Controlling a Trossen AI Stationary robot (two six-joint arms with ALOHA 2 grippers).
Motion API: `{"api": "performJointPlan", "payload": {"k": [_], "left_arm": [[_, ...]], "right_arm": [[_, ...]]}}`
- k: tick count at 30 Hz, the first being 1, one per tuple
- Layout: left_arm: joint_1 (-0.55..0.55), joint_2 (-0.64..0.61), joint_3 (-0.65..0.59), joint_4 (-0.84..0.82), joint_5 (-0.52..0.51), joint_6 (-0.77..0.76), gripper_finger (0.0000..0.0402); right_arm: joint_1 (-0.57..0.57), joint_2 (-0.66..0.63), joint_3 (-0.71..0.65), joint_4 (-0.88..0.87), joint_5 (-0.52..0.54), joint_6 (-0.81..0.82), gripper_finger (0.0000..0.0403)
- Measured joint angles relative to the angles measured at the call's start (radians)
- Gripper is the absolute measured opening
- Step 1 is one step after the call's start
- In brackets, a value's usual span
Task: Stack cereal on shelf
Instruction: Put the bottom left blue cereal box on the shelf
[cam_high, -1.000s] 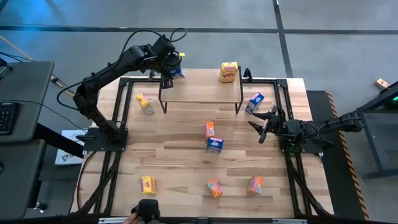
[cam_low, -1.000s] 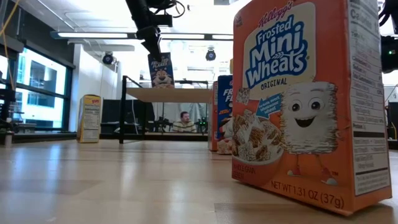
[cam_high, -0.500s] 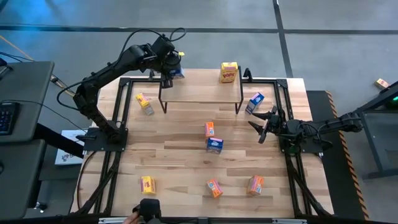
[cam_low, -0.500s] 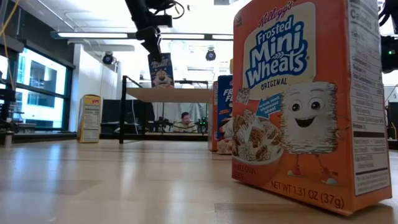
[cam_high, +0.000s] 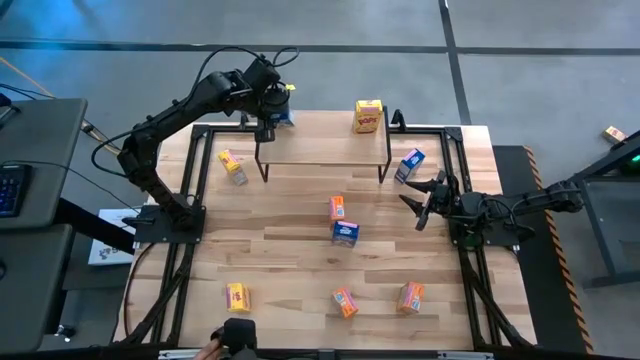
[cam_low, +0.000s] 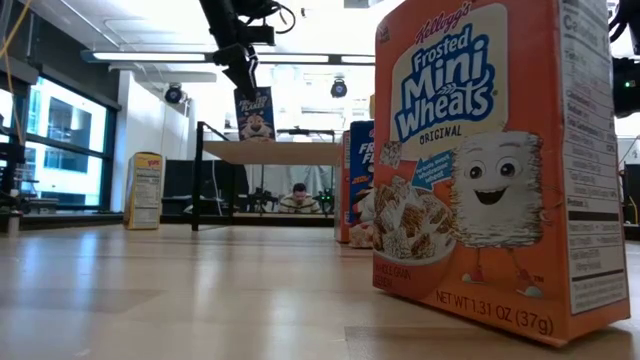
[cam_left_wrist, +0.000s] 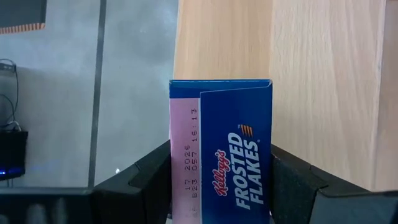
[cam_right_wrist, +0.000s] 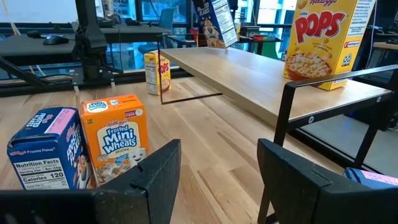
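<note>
The shelf (cam_high: 322, 150), a light plank on thin dark legs, stands at the table's far side. A yellow Pops cereal box (cam_high: 368, 116) stands upright on its far right corner. My left gripper (cam_high: 272, 112) is over the plank's far left corner, shut on a blue Frosted Flakes cereal box (cam_low: 254, 112). The box's bottom is just above the plank; I cannot tell whether it touches. My right gripper (cam_high: 420, 200) waits open to the right of the shelf, with nothing between its fingers (cam_right_wrist: 155, 174). My left gripper pinches the blue box near its top end (cam_left_wrist: 180, 186), one finger (cam_left_wrist: 146, 177) on each of two opposite sides. It comes slanting down from above and from the table's left. The top flap faces the wrist camera. The box hangs nearly upright and slightly tilted, its front toward the near edge.
Loose boxes lie about the table. A yellow one (cam_high: 232, 167) is left of the shelf and a blue one (cam_high: 410, 165) right of it. An orange (cam_high: 337, 208) and a blue one (cam_high: 345, 233) are mid-table. A yellow (cam_high: 238, 297) and two orange (cam_high: 345, 302) (cam_high: 411, 297) are near the front.
</note>
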Motion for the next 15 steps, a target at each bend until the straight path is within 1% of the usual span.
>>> {"api": "performJointPlan", "payload": {"k": [8, 15], "left_arm": [[0.0, 0.0, 0.0, -0.002, 0.025, 0.015, 0.0202], [0.002, 0.001, 0.0, -0.022, 0.027, 0.008, 0.0202]], "right_arm": [[0.0, 0.0, 0.0, 0.0, 0.0, 0.0, 0.0204], [0.0, 0.0, 0.0, 0.0, 0.0, 0.0, 0.0204]]}}
